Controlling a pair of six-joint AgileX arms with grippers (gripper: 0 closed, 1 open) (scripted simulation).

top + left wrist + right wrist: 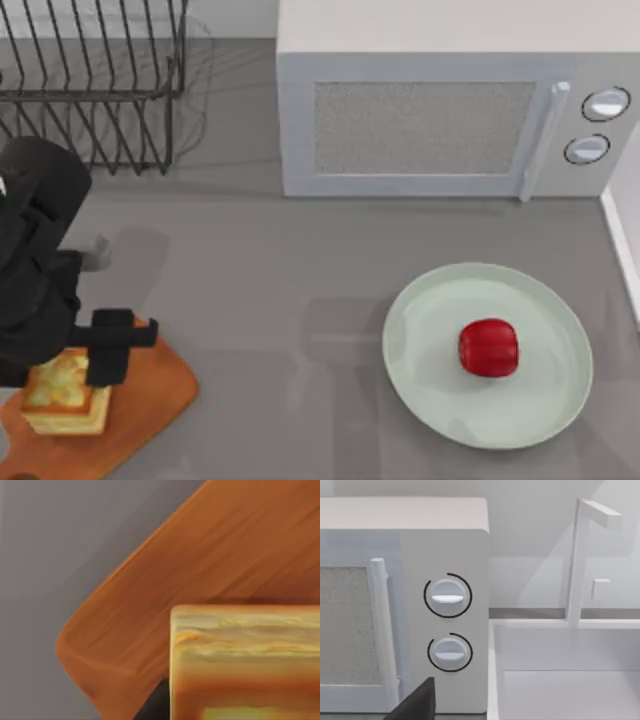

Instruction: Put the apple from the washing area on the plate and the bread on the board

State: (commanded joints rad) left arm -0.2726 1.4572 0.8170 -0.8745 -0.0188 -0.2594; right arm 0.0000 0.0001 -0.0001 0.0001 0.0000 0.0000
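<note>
— Apple (488, 348)?
— On plate (545, 405), four o'clock on the table.
— Bread (66, 393)?
— On board (150, 400), eight o'clock, left gripper (108, 350) at it; grip: cannot tell.

Even, soft light across the grey tabletop (280, 300) in the top view; no glare, no hard highlights. Faint blurred shadows: one under the microwave (440, 100) front, a thin web cast by the wire rack (90, 80) to its right, a dim patch left of the plate (520, 420). Apple (488, 347) shows a mild sheen. Left wrist view: bread (245, 660) and board (225, 555) very close, soft-edged. Right wrist view bright, pale, w/ gentle wall shadows.
</note>
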